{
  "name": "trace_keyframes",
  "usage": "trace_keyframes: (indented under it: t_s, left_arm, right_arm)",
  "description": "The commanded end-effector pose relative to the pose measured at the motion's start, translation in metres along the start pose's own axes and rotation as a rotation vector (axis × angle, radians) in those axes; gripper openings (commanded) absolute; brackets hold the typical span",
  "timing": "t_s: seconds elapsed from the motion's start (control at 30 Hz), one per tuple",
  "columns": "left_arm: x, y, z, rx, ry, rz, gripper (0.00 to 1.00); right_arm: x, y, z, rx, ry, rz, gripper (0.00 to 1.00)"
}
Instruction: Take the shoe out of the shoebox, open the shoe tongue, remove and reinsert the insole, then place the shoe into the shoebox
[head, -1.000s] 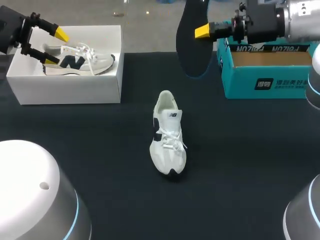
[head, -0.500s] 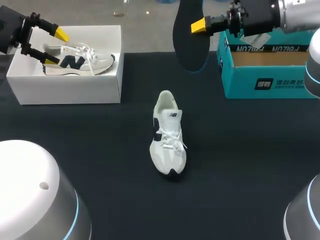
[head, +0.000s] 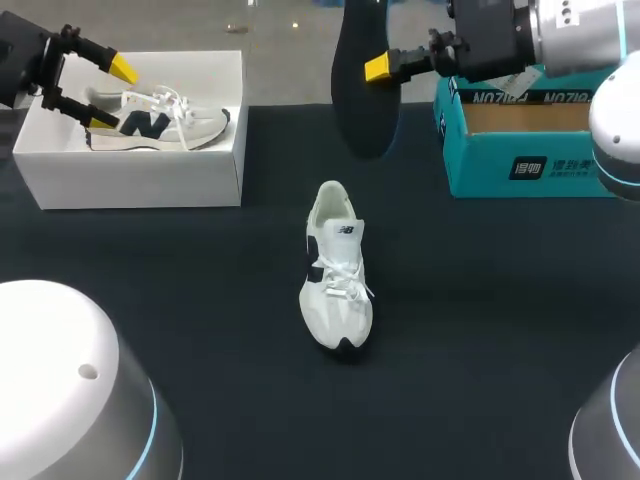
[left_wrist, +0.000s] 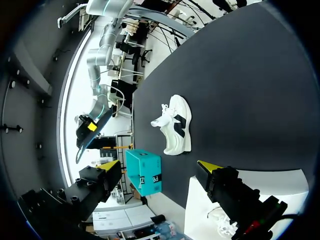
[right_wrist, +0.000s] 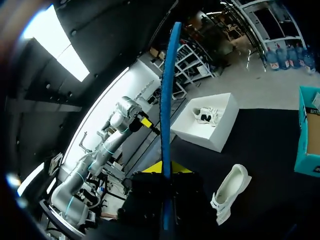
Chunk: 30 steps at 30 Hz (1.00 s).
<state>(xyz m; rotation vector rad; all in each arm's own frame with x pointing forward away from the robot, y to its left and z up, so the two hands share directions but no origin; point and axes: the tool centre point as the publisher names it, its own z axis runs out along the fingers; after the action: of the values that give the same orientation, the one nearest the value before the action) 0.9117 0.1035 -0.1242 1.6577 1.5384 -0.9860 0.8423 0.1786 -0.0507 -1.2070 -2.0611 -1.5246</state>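
A white shoe (head: 335, 270) stands on the black table, toe toward the front; it also shows in the wrist views (left_wrist: 176, 125) (right_wrist: 230, 192). My right gripper (head: 385, 66) is shut on a dark insole (head: 362, 80), held upright in the air behind the shoe. In the right wrist view the insole (right_wrist: 167, 115) is edge-on, a thin blue strip rising from between the fingers of the gripper (right_wrist: 165, 170). My left gripper (head: 85, 85) hangs open over the white shoebox (head: 130, 175), nothing between its fingertips (left_wrist: 207, 166). A second white shoe (head: 160, 118) lies inside that box.
A teal cardboard box (head: 530, 150) stands open at the back right, close to my right arm; it shows too in the left wrist view (left_wrist: 145, 172). The white shoebox occupies the back left corner.
My right gripper has carried the insole to the left, away from the teal box. The left arm and the shoe on the table have not moved.
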Motion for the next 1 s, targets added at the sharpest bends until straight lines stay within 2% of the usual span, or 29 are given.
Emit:
trace_keyframes:
  t_s: [0.03,0.1,0.53,0.63,0.73,1.0]
  left_arm:
    - [0.0,-0.001,0.0,0.0,0.003,0.0,1.0]
    - [0.0,-0.001,0.0,0.0,0.003,0.0,1.0]
    - [0.0,-0.001,0.0,0.0,0.003,0.0,1.0]
    - [0.0,-0.001,0.0,0.0,0.003,0.0,1.0]
    - [0.0,-0.001,0.0,0.0,0.003,0.0,1.0]
    - [0.0,-0.001,0.0,0.0,0.003,0.0,1.0]
  right_arm:
    - [-0.006,-0.002,0.016,-0.004,-0.034,-0.032,0.0]
    - [-0.014,-0.003,0.02,-0.005,-0.076,-0.044,0.0]
    - [-0.014,-0.003,0.02,-0.005,-0.076,-0.044,0.0]
    - [-0.026,-0.004,0.038,-0.032,-0.063,-0.094,0.0]
    - [-0.039,0.004,0.053,-0.056,-0.048,-0.115,0.0]
    - [-0.061,0.005,0.086,-0.037,-0.058,-0.15,0.0]
